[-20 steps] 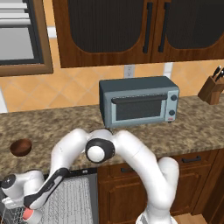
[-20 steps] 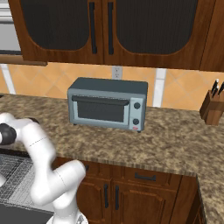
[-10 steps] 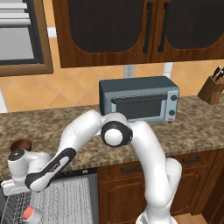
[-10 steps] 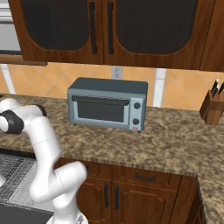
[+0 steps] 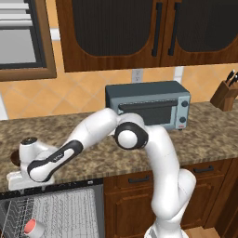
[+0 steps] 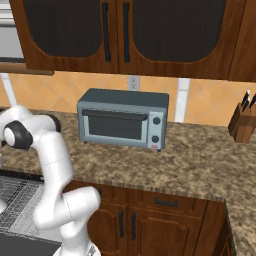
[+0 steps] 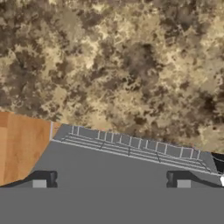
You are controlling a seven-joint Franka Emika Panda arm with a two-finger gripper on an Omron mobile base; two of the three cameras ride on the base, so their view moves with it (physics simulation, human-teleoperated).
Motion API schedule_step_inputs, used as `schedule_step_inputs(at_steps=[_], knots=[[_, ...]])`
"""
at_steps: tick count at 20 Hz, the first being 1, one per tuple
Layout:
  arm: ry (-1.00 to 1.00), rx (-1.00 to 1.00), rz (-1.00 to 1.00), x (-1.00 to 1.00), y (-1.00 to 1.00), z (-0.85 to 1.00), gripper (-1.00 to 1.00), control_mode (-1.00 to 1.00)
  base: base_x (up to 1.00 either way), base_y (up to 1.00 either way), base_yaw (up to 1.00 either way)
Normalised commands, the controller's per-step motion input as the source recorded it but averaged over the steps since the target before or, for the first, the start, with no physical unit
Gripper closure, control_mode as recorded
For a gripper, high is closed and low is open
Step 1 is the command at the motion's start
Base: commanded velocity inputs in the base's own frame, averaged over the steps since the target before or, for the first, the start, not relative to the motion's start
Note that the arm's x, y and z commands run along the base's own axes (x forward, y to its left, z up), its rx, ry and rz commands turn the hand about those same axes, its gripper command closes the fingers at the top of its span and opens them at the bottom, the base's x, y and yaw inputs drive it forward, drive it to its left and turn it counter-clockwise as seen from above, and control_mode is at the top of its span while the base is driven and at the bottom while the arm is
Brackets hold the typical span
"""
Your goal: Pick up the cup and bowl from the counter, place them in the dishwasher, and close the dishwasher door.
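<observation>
So the cup lies in the dishwasher rack; the gripper is spread, empty, over the counter; bowl and door remain.

The left base view looks from behind the arm, on its left side, forward and down at the counter. The right base view looks the same way from the arm's right side. Both see the same toaster oven against the wall, the knife block far to the right, the dark cupboards up high, and the open dishwasher down low on the left. The hand view is very close. It looks down at the speckled counter, with the wire rack at its lower edge.
</observation>
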Motion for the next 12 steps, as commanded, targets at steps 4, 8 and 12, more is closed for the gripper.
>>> schedule_step_inputs(at_steps=[4,8,12], knots=[[-0.01,0.0,0.03,0.17,0.02,0.3,-1.0,-1.0,0.0,0.0,0.0],[-0.02,0.0,0.0,0.49,0.0,0.44,-1.0,-1.0,0.0,0.0,0.0],[-0.12,0.0,-0.02,0.6,0.0,0.32,-1.0,-1.0,0.0,0.0,0.0]])
